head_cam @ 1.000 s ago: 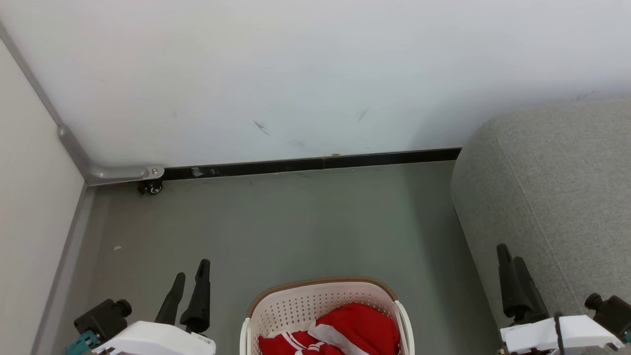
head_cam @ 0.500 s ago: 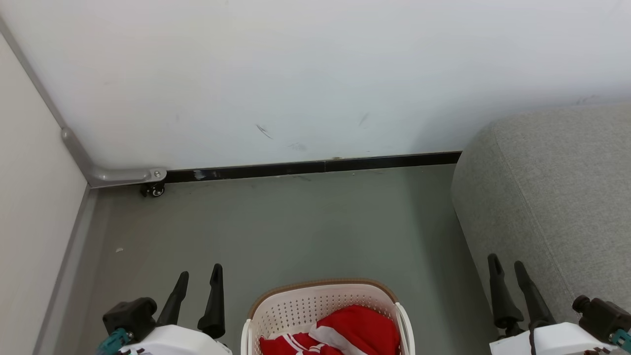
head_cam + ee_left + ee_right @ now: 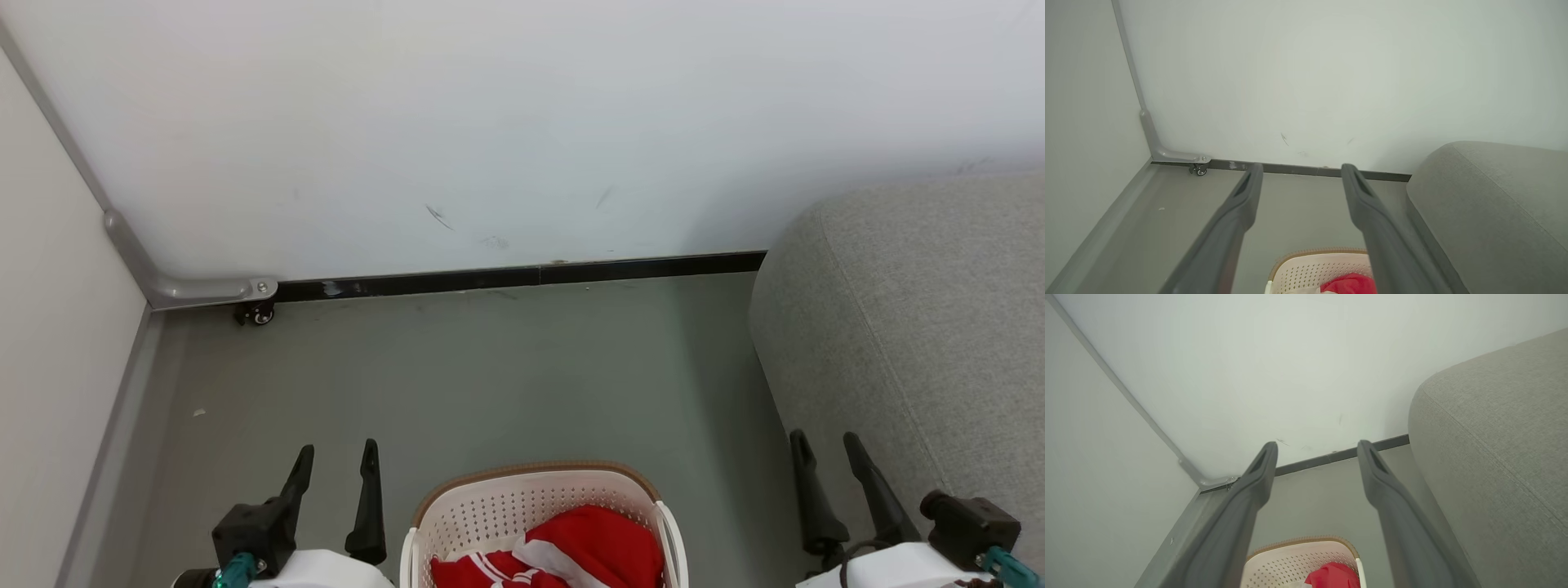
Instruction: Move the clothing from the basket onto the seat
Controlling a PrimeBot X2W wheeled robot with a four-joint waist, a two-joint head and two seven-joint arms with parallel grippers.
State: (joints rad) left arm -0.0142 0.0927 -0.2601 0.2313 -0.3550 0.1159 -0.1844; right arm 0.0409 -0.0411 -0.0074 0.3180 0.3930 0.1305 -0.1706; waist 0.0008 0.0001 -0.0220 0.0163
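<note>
The cream perforated basket (image 3: 490,510) with a brown rim stands on the grey floor at the bottom middle of the head view. Red clothing (image 3: 588,543) with white stripes lies bunched inside it. The grey woven seat (image 3: 914,327) fills the right side. My left gripper (image 3: 339,457) hangs open to the left of the basket, above the floor. My right gripper (image 3: 824,445) stands open to the right of the basket, at the seat's left edge. Both wrist views look past open fingers at the basket (image 3: 1306,269) (image 3: 1290,559), the clothing (image 3: 1349,283) (image 3: 1333,575) and the seat (image 3: 1494,196) (image 3: 1494,437).
A white wall (image 3: 522,122) with a black skirting strip (image 3: 522,276) closes the far side. A pale panel on the left (image 3: 49,327) ends in a grey metal bracket with a small caster (image 3: 253,313). Bare grey floor (image 3: 490,367) lies beyond the basket.
Both grippers have shifted inward toward the basket and turned so their fingers show spread apart. The basket and clothing have stayed put.
</note>
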